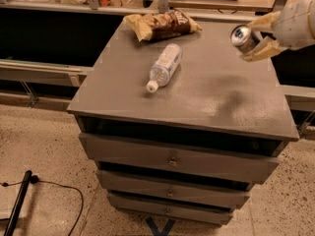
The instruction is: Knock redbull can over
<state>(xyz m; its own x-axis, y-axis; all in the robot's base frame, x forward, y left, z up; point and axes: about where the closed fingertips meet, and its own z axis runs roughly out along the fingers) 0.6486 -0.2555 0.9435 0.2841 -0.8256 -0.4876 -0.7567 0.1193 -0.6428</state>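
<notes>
The redbull can (242,36) is tilted far over, its shiny silver top facing left toward the camera, and it is held in the air over the right rear part of the grey cabinet top (224,95). My gripper (254,36) comes in from the right edge, with its tan fingers (262,49) above and below the can, shut on it. The can's top end shows; part of its body also shows between the fingers.
A clear plastic water bottle (165,65) with a white cap lies on its side mid-top. A brown chip bag (162,24) lies at the back. Drawers sit below the top. A black cable (54,187) and pole (17,205) lie on the floor at left.
</notes>
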